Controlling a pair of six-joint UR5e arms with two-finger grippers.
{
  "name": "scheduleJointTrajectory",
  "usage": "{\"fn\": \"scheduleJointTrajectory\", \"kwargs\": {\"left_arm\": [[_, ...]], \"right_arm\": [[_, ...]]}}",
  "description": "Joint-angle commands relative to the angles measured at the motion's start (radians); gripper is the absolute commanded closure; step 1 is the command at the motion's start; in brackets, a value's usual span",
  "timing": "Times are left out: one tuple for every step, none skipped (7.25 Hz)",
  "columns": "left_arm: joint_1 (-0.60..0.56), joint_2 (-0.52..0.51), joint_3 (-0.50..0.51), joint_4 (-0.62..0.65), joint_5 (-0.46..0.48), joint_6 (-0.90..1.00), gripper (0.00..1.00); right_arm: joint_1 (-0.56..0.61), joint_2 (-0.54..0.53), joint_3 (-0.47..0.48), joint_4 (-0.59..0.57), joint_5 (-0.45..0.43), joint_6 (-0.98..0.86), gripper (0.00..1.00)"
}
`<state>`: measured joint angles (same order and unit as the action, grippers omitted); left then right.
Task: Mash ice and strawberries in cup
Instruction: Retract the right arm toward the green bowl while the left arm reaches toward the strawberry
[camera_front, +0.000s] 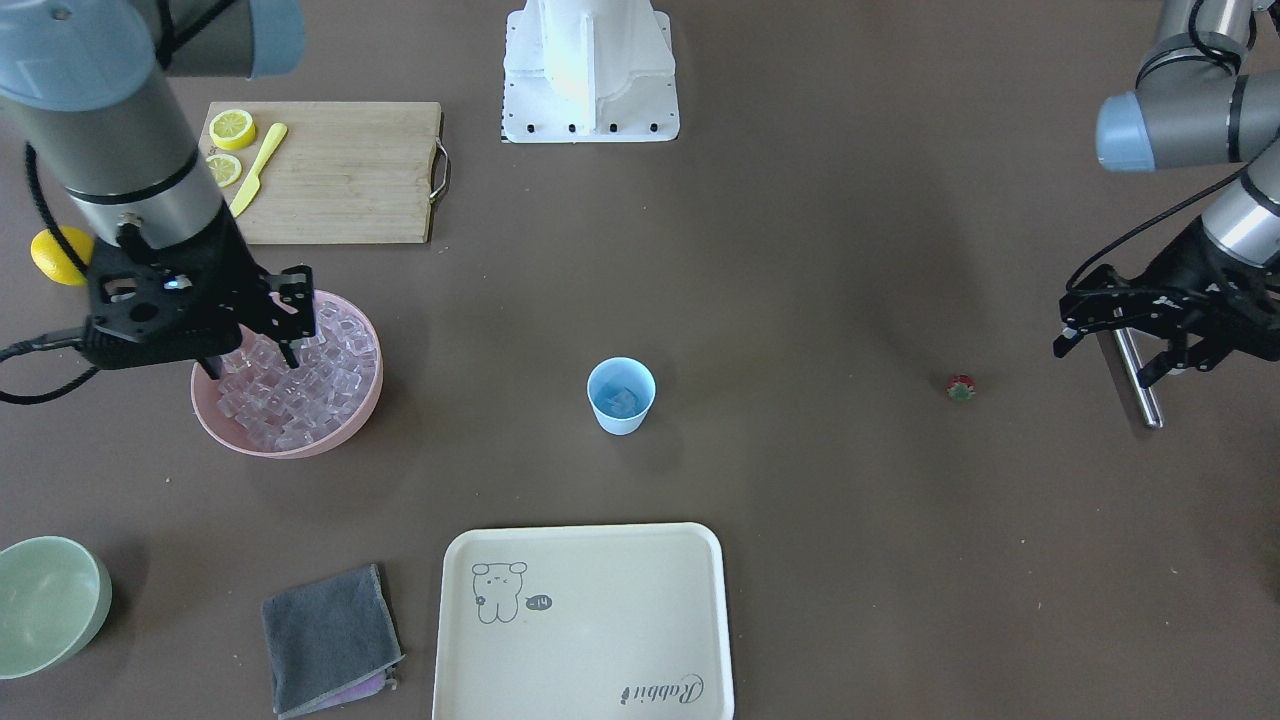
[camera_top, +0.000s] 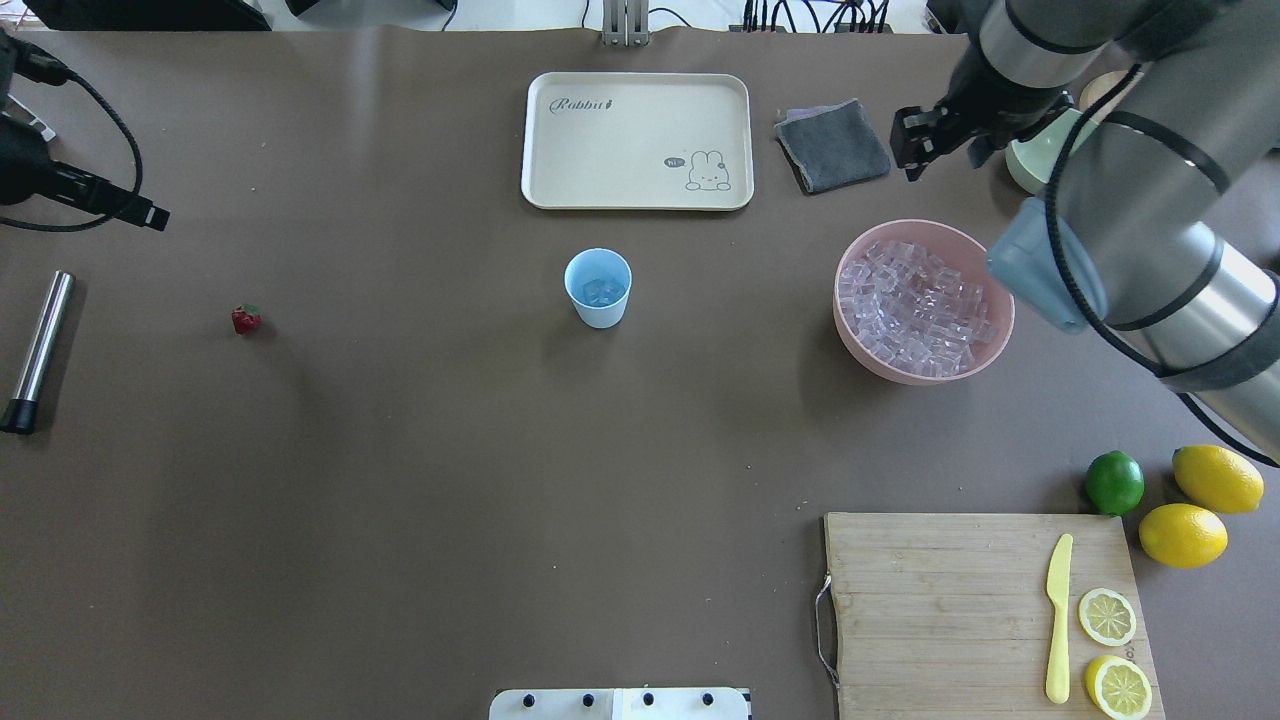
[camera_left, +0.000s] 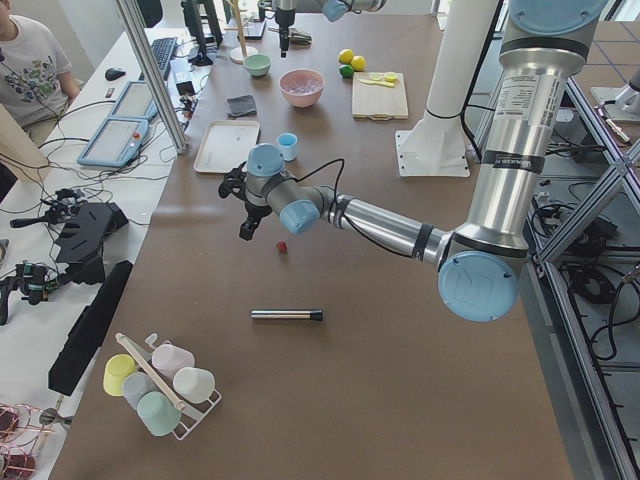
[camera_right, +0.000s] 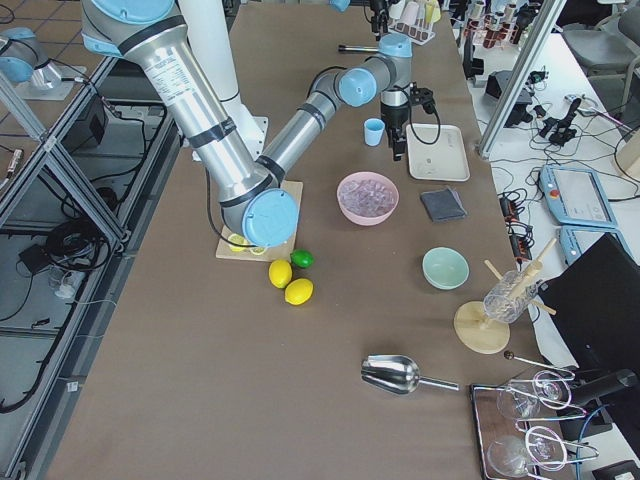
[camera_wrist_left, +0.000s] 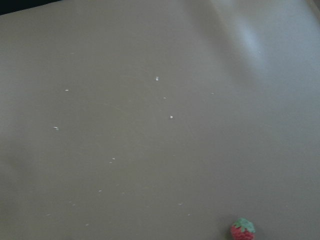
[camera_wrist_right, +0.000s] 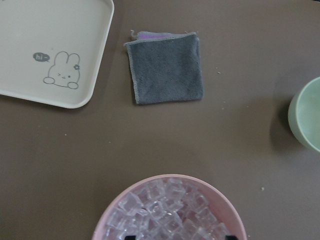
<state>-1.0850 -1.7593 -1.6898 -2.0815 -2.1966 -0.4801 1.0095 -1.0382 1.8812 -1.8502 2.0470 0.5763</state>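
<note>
Since our left end effector hangs released and empty near the strawberry, we judge picking the berry to be the step in hand. We should centre the fingers over it, come straight down and clench gently, as so tiny a fruit may roll. It lies on the table, well apart from the cup, which stands mid-table holding some ice. Our right end effector, also released, hovers over the pink bowl.
</note>
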Motion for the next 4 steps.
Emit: {"fn": "scheduleJointTrajectory", "kwargs": {"left_arm": [[0.205,-0.073,0.056,-0.002,0.156,-0.077,0.03],[0.250,-0.118,0.120,-0.006,0.188,-0.086,0.03],[0.251,-0.108,0.125,-0.008,0.189,-0.081,0.03],[0.240,-0.076,0.124,-0.015,0.189,-0.083,0.03]], "right_arm": [[0.121,-0.124,0.044,-0.001,0.070,-0.152,0.33],[0.168,-0.169,0.045,0.002,0.091,-0.229,0.32],[0.179,-0.189,0.042,0.005,0.096,-0.258,0.32],[0.179,-0.198,0.042,0.006,0.096,-0.259,0.32]]}}
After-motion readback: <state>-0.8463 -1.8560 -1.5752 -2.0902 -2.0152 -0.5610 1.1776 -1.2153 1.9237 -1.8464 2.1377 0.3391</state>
